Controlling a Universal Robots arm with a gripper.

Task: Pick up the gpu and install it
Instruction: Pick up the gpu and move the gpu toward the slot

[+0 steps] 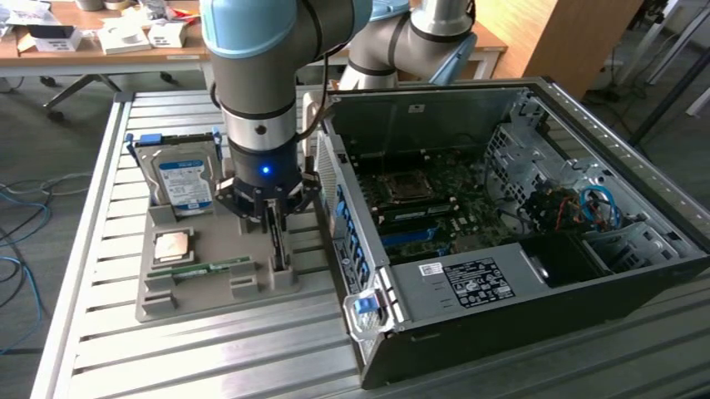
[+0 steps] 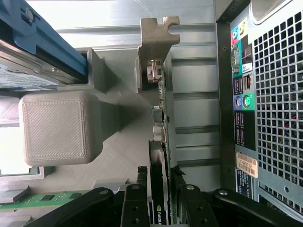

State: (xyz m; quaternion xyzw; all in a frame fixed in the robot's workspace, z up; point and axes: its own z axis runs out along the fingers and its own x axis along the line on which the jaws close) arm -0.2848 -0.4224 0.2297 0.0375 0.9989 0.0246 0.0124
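gpu [image 1: 276, 243] position: stands on its long edge in a slot of the grey holder [image 1: 199, 289], on the counter [image 1: 100, 349], just beside the open computer case [image 1: 444, 353]
Hand [image 1: 275, 226]: lowered over the card, its fingers [image 2: 135, 205] spread to either side of it; slim gaps show, and no firm pinch can be confirmed
Done: approach and alignment judged complete; the hand straddles the card's upper edge
Outstanding: the card is not lifted and remains seated in the holder; both lifting and installation are judged undone
gpu build: thin, flat, dark circuit card; the wrist view shows the gpu [image 2: 160, 137] edge-on, with small components along the edge
Bracket [image 2: 158, 35]: dull silvery sheet metal, stepped and notched at its tip, fixed to the card's far end
Holder surface: matt grey printed plastic with fine layered ridges, blocky posts and rounded corners
Other parts in holder: silver hard drive [image 1: 183, 183] with a blue-white label, upright in a blue frame; narrow green memory stick [image 1: 199, 270] lying flat; small square processor [image 1: 172, 245] with a metallic face
Case: black steel, lying on its side with the panel off, motherboard [image 1: 433, 191] exposed; its rear panel [image 2: 274, 94] is perforated mesh with coloured ports
Counter: ribbed aluminium slats, bright and smooth
Hand in wrist view [image 2: 161, 198]: black linkage arms, hard and glossy
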